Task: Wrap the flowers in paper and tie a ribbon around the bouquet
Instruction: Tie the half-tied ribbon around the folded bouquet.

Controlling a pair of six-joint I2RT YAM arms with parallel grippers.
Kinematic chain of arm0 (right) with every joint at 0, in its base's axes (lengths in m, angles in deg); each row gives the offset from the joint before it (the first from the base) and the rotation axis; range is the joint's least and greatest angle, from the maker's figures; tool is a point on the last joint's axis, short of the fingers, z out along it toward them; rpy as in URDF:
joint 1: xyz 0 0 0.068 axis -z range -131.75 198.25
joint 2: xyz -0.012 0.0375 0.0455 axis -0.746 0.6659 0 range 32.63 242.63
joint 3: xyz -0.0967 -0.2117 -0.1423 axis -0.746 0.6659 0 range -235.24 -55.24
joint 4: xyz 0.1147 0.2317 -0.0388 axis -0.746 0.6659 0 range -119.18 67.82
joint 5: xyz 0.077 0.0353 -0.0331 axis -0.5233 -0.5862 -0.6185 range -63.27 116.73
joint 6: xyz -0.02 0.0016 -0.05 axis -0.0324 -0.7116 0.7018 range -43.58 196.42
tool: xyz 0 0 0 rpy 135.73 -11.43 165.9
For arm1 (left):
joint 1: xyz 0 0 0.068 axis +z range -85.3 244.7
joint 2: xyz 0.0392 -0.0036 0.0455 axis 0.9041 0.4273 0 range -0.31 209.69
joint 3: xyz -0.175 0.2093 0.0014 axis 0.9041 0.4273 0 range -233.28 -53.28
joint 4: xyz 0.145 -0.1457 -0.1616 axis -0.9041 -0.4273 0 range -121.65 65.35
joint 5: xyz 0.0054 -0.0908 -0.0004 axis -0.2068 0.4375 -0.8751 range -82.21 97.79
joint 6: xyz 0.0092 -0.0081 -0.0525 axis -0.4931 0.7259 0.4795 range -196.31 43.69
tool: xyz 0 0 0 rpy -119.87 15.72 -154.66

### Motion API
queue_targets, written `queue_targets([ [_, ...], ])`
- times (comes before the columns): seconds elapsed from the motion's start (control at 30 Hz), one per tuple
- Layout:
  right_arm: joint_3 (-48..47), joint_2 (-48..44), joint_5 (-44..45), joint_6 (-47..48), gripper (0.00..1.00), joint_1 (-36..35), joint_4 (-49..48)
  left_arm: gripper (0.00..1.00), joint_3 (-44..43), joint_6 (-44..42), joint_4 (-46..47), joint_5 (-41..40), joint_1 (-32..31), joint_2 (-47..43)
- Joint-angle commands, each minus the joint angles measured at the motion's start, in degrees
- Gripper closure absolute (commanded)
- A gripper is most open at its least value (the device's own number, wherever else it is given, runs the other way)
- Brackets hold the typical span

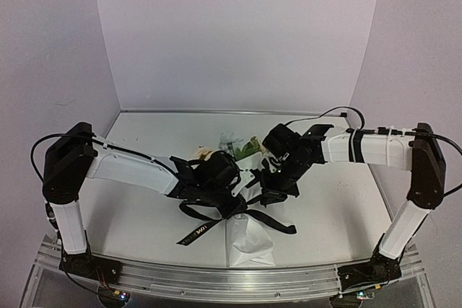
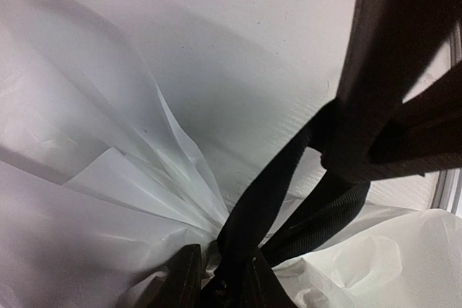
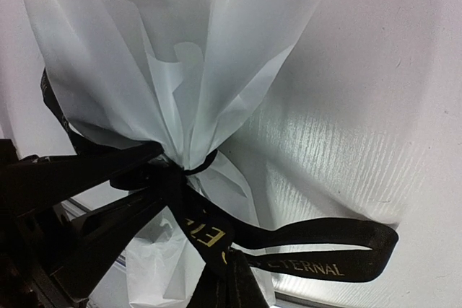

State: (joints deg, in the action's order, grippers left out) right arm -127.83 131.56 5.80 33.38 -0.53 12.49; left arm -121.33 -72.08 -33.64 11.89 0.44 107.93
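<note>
Two claws at the knot: my right claw [image 3: 227,288] was clamped on the slippery ribbon [image 3: 317,261] at the cinched waist of the bouquet [image 1: 249,239] on the bench [image 1: 144,149], left claw [image 2: 220,286] straddled a strand (couldn't tell if gripping), so I'd grab ribbon, not that flimsy paper [image 3: 180,55].

The paper [image 3: 180,55] bunched above the right end effector [image 3: 225,290] is thin, white and half translucent, with a soft sheen and sharp creases. The ribbon [image 3: 317,232] running into that end effector is black cloth, matt, printed with pale gold lettering. Just above the left end effector [image 2: 220,283] it shows a fine weave. Both end effectors look like matt black plastic. The surface [image 1: 325,200] beneath them is finely ridged, glossy white. Behind them the arm shells [image 1: 130,167] are smooth white plastic, and the rail [image 1: 216,279] is brushed metal.
</note>
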Motion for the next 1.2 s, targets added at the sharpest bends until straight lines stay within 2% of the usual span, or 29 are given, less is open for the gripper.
queue_targets([
  [0.0, -1.4, 0.0, 0.2, 0.8, 1.00, 0.6, 0.6, 0.83, -2.7, -1.2, -2.6, -2.8, -1.0, 2.6],
  [0.23, -0.8, -1.4, 1.1, 1.5, 1.00, 1.8, 0.7, 0.96, -2.2, -1.2, -4.5, -5.2, -1.6, 3.1],
  [0.37, 0.1, -2.5, 2.2, 2.3, 1.00, 2.4, 0.9, 0.98, -0.8, -1.4, -4.5, -5.8, -1.6, 2.1],
  [1.17, 7.5, -9.2, 5.3, 4.4, 1.00, 7.1, 1.7, 1.00, 4.0, -2.0, -3.9, -5.5, -1.6, -0.7],
])
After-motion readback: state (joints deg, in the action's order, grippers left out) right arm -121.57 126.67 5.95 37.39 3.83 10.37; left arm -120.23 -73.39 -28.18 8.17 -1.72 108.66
